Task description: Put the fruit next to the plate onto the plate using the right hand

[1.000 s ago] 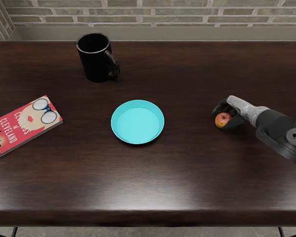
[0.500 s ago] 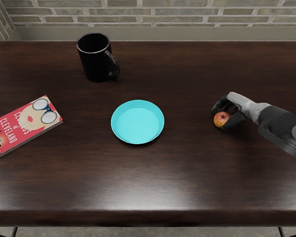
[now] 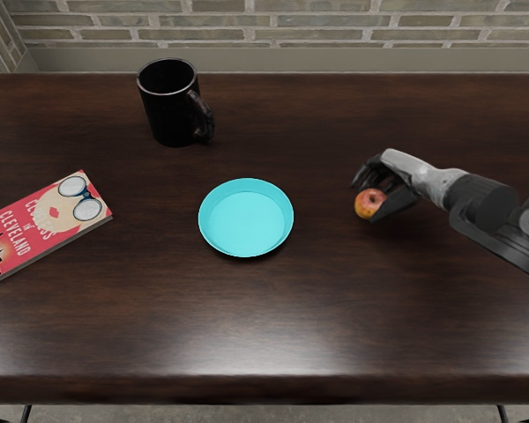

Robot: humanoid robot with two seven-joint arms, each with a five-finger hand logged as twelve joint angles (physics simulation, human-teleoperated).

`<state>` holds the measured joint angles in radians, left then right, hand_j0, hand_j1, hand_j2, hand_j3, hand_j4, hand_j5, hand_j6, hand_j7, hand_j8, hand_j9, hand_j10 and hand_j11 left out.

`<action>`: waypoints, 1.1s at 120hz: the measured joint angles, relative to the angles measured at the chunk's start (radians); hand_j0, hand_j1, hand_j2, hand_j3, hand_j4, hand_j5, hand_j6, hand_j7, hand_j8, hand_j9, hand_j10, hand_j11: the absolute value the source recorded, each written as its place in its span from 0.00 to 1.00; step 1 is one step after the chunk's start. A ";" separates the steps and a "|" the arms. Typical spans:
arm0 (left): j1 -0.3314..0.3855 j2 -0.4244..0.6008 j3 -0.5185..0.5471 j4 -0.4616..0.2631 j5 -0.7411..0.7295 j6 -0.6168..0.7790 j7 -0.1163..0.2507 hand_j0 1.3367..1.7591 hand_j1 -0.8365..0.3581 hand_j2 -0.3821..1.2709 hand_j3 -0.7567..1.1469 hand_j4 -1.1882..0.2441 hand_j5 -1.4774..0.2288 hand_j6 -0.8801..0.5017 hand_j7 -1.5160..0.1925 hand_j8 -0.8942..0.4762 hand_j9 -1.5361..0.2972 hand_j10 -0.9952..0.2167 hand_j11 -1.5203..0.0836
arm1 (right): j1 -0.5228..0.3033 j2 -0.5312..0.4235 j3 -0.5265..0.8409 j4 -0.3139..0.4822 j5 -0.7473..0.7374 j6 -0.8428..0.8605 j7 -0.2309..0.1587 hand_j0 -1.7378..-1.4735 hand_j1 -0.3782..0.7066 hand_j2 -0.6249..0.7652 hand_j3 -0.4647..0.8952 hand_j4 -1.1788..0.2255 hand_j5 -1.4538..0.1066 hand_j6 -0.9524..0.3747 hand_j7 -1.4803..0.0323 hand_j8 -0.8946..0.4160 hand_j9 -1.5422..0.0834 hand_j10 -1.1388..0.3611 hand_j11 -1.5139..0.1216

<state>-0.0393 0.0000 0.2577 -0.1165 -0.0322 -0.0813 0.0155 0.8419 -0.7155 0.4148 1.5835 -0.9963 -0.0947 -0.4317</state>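
A small red and yellow fruit (image 3: 368, 204) is held in my right hand (image 3: 376, 187), whose dark fingers curl around it. The hand sits to the right of the turquoise plate (image 3: 246, 217), a short gap away, and the fruit looks lifted slightly off the dark table. The plate lies at the table's middle with nothing on it. My right arm comes in from the right edge. No left arm shows.
A black mug (image 3: 171, 101) stands behind and left of the plate. A red book (image 3: 40, 220) lies near the left edge. The wooden table (image 3: 264, 326) ends at a brick wall behind.
My right hand has carried the fruit leftward and a little up, closer to the plate. The plate, mug and book have not moved.
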 joint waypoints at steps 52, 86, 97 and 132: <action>0.000 0.000 0.000 0.000 0.000 0.000 0.000 0.76 0.76 0.26 0.40 0.67 0.69 0.47 0.71 0.48 0.67 0.63 0.76 | 0.003 0.087 0.031 -0.004 0.000 -0.001 -0.055 0.30 0.61 0.67 0.34 0.39 0.39 0.28 0.43 0.34 0.43 0.35 0.41; 0.000 0.000 0.000 0.000 0.000 0.000 0.000 0.76 0.76 0.26 0.40 0.67 0.69 0.47 0.71 0.48 0.67 0.63 0.76 | 0.048 0.183 0.044 -0.043 -0.001 -0.003 -0.120 0.30 0.62 0.68 0.34 0.39 0.39 0.29 0.43 0.34 0.43 0.35 0.41; 0.000 0.000 0.000 0.000 0.000 0.000 0.000 0.76 0.76 0.26 0.40 0.67 0.69 0.47 0.71 0.48 0.67 0.63 0.76 | 0.057 0.214 0.045 -0.058 -0.001 -0.004 -0.126 0.30 0.63 0.69 0.34 0.39 0.39 0.29 0.42 0.34 0.43 0.35 0.41; 0.000 0.000 0.000 0.000 0.000 0.000 0.000 0.76 0.76 0.26 0.40 0.67 0.69 0.47 0.71 0.48 0.67 0.63 0.76 | 0.071 0.294 0.044 -0.100 -0.002 -0.008 -0.130 0.30 0.62 0.70 0.34 0.38 0.38 0.28 0.42 0.33 0.43 0.35 0.41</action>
<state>-0.0395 0.0000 0.2578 -0.1166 -0.0322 -0.0813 0.0155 0.9132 -0.4212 0.4586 1.4831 -0.9986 -0.1022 -0.5613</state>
